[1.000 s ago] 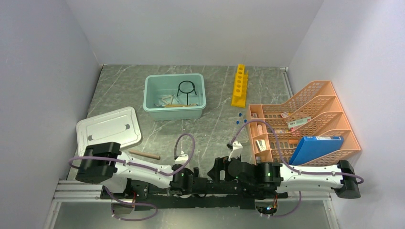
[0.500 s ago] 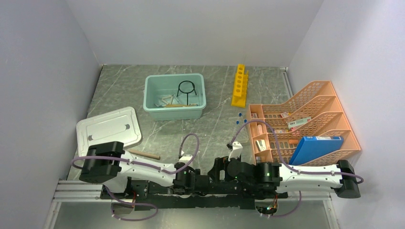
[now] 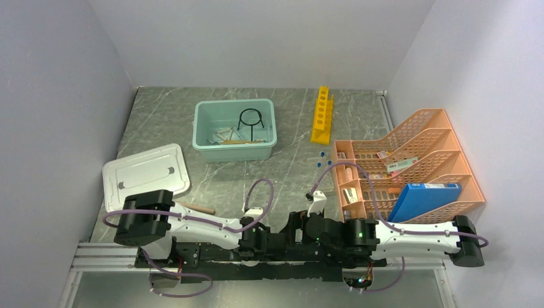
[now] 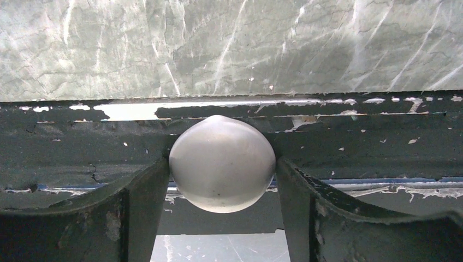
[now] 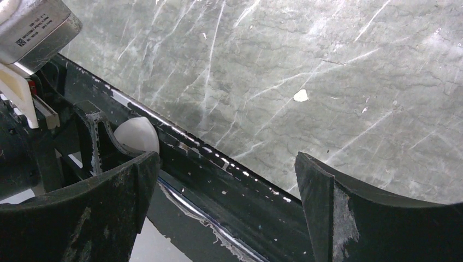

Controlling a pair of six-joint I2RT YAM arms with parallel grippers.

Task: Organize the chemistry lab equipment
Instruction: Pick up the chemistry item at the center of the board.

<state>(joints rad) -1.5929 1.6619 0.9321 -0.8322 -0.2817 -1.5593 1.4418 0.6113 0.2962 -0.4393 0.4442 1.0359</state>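
The chemistry lab equipment lies scattered over the grey marbled desk (image 3: 289,183), read here as a dial from overhead with twelve at the far wall. The yellow test-tube rack (image 3: 323,115) lies at one o'clock, its row of holes facing up. Just below it, toward three o'clock, a few small blue-capped tubes (image 3: 323,159) sit loose on the desk beside the orange mesh organiser (image 3: 417,138). The black wire ring stand (image 3: 251,122) stands upright inside the pale teal tub (image 3: 205,112) at eleven o'clock, with silver wire triangles (image 3: 221,136) lying on the tub's floor beside it. The wooden stick (image 3: 194,208) lies flat at eight o'clock, just below the grey-white lid (image 3: 146,170), which rests at nine o'clock. A blue box (image 3: 423,199) leans in the organiser's nearest slot at four o'clock.

Both arms are folded low along the rail at six o'clock. The left hand (image 4: 221,170) has its fingers apart on either side of a grey rounded knob (image 4: 218,139); whether they press on it cannot be told. The right hand (image 5: 224,164) is spread wide above the desk's near edge, holding nothing, with a white dome (image 5: 136,136) just behind one finger.
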